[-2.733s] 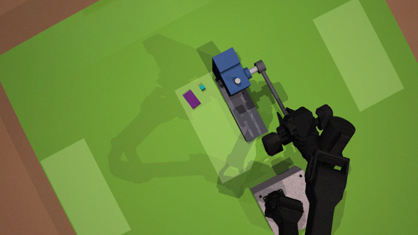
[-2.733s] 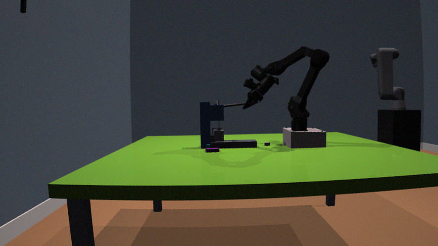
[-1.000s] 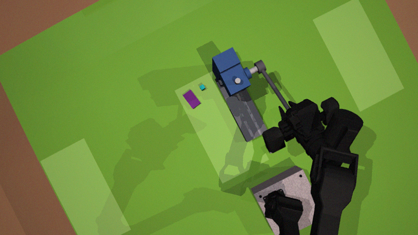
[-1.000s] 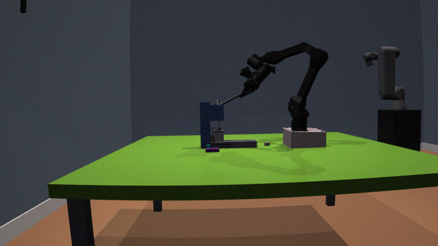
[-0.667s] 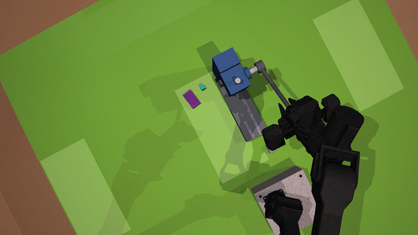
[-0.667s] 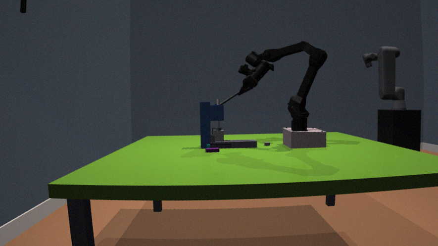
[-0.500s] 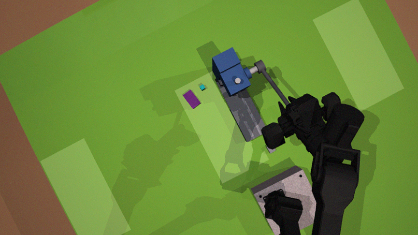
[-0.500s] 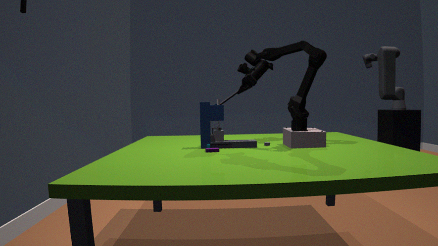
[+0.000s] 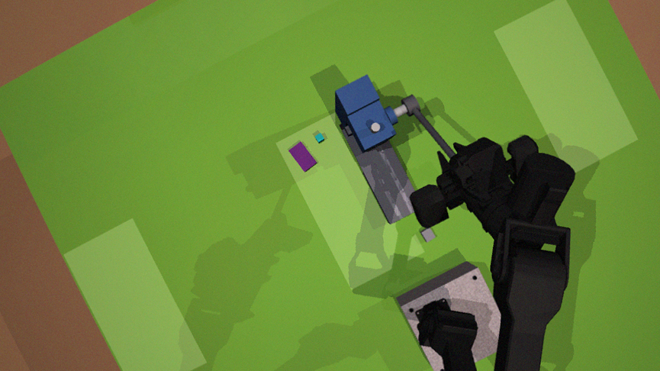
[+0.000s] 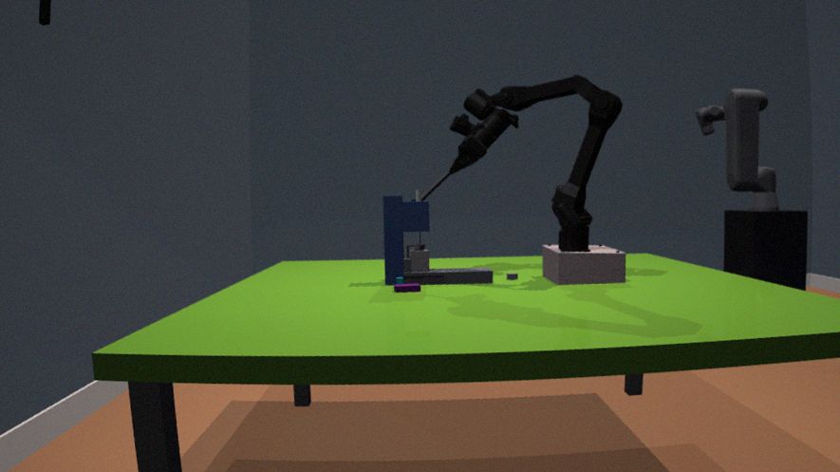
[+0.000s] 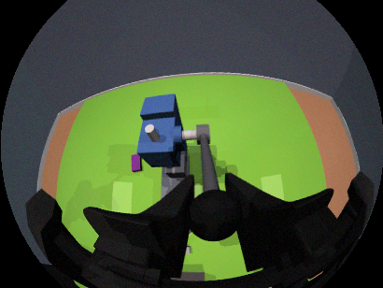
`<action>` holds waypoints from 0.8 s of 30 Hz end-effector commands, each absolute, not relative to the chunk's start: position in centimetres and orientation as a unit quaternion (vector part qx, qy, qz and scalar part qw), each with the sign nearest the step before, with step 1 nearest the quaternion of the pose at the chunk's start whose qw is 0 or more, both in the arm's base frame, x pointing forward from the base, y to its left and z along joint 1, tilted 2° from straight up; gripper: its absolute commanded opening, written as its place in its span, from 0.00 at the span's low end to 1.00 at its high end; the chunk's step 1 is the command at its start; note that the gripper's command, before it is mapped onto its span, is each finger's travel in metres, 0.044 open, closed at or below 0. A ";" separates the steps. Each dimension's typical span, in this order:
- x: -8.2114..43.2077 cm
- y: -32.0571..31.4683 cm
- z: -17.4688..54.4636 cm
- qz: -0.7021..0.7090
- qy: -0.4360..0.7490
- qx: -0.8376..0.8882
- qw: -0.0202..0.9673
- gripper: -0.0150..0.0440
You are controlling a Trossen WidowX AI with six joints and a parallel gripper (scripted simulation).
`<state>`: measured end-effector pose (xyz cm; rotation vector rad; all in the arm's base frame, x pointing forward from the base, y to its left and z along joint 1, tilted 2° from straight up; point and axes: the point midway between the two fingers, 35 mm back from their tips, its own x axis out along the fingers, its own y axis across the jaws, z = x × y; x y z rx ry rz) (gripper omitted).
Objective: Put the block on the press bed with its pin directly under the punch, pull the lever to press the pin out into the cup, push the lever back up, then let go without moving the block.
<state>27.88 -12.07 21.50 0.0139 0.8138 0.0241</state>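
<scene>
The blue press (image 9: 357, 95) (image 10: 393, 238) (image 11: 159, 107) stands at the back end of its grey base (image 9: 387, 186) (image 10: 470, 275). My gripper (image 9: 451, 152) (image 10: 453, 169) (image 11: 209, 179) is around the dark grey lever's round black knob (image 11: 215, 215). The lever slopes up from its hub towards the arm. The thin punch (image 10: 419, 237) hangs below the press head. Beneath it, a small dark piece (image 10: 418, 247) sits on a pale grey box-shaped part (image 10: 419, 260); I cannot tell block from bed. Pin and cup cannot be made out.
A purple block (image 9: 302, 156) (image 10: 406, 287) (image 11: 135, 163) and a small cyan cube (image 9: 319, 137) (image 10: 398, 280) lie left of the press in the top view. A small grey piece (image 9: 427, 234) (image 10: 512, 276) lies between the grey base and the arm's pale pedestal (image 9: 479, 302) (image 10: 582, 266).
</scene>
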 end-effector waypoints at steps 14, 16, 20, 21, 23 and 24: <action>30.2 -12.1 23.5 0.013 0.389 0.004 0.921 0.25; 30.5 -12.1 23.7 0.013 0.389 0.004 0.921 0.25; 31.0 -12.1 24.0 0.013 0.388 0.004 0.921 0.25; 31.1 -12.1 24.1 0.013 0.388 0.004 0.921 0.25; 31.4 -12.0 24.2 0.013 0.388 0.004 0.921 0.25; 31.5 -12.0 24.3 0.013 0.388 0.004 0.921 0.25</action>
